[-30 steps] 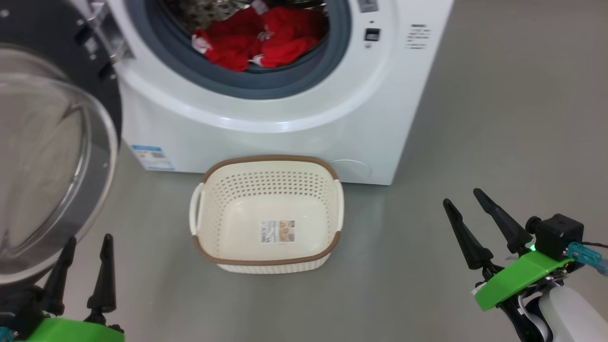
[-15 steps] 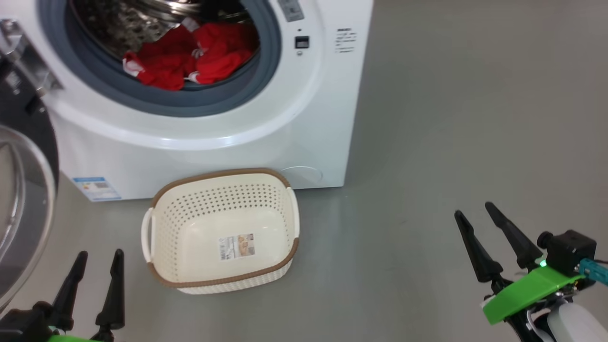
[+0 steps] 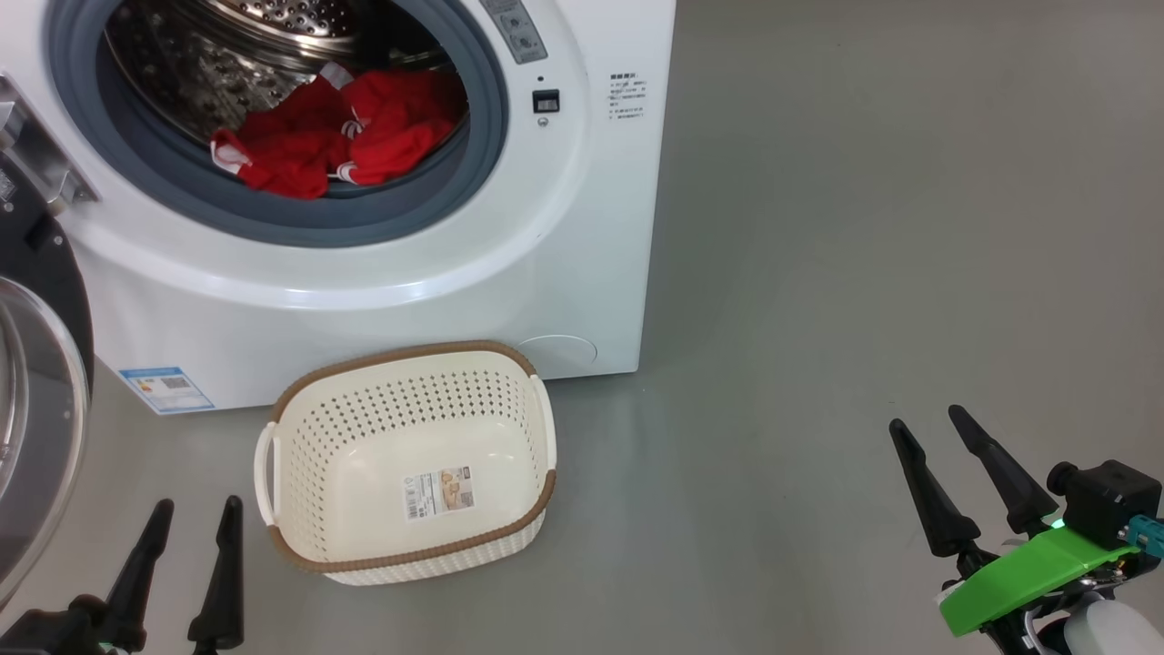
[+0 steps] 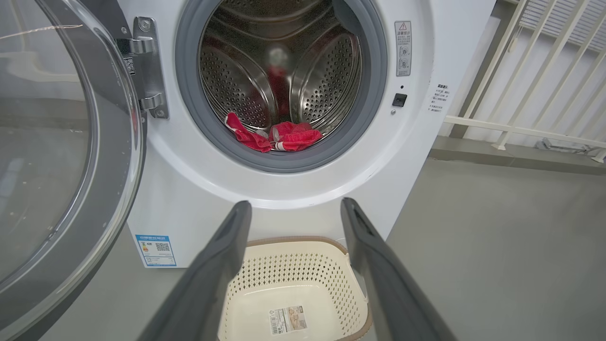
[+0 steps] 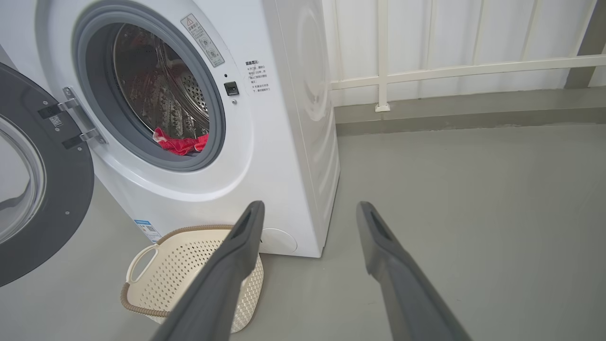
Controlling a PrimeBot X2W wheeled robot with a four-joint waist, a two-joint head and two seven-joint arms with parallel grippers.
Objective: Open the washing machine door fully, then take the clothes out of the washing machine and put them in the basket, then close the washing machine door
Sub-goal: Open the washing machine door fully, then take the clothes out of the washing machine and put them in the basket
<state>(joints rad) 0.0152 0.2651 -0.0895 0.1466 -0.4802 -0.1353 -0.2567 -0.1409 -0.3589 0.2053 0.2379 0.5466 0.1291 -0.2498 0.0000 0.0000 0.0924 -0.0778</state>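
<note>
In front of the washing machine [image 3: 364, 300], on the grey floor [image 3: 864, 227], the basket [image 3: 400, 357] is set upright just below the round opening, close to the machine's lower front panel. A paper label [image 3: 439, 493] is seen stuck to its inner bottom.

Inside the washing machine, the clothes [image 3: 336, 136] are seen as a bright red heap with white trim, lying at the bottom of the steel drum [image 3: 182, 64], just behind the grey rubber seal [image 3: 300, 223]. The door [image 3: 41, 409] is swung wide open on the machine's left side and is hung there on a metal hinge [image 4: 147, 71]. A small blue sticker [image 3: 166, 389] is fixed low on the machine's front, at the corner nearest the door.

The left gripper [image 3: 198, 505] is held low before the machine, on the door side of the basket, between the two. Its fingers are spread wide and nothing is held between them. The right gripper [image 3: 926, 417] is held well apart from the machine, out beyond its right-hand corner over bare floor. Its fingers are likewise spread wide and nothing is gripped. A white railing [image 5: 450, 71] is seen behind the machine, on its right side.
</note>
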